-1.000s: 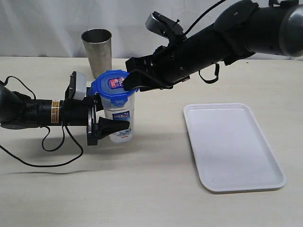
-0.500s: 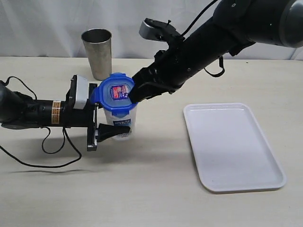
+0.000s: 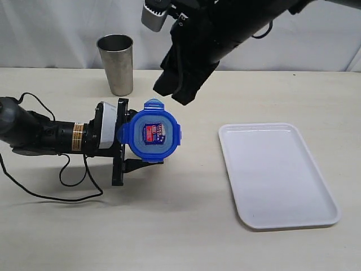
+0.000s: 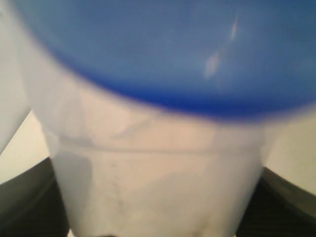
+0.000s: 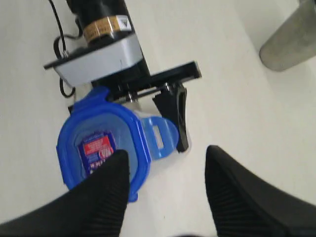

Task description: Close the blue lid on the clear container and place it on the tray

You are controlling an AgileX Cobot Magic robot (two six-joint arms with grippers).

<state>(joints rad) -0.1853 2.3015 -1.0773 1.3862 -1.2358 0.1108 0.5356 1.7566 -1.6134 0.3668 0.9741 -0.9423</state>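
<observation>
Left gripper [image 3: 131, 144] clamps clear container [image 4: 158, 187], tipped so blue lid [image 3: 153, 135] faces camera, centre-left. One flap [image 3: 153, 104] juts past lid's top edge. Right gripper [image 3: 176, 95] upper centre, fingers part open, empty, clear of lid. Bare tabletop [image 3: 197, 226] between lid and tray [image 3: 279, 175], right. Steel cup [image 3: 115, 65] upper left.

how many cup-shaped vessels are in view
2. The grey steel cup stands at the back of the table. The clear container, with the blue lid on it, is held tipped over in the left gripper.
</observation>
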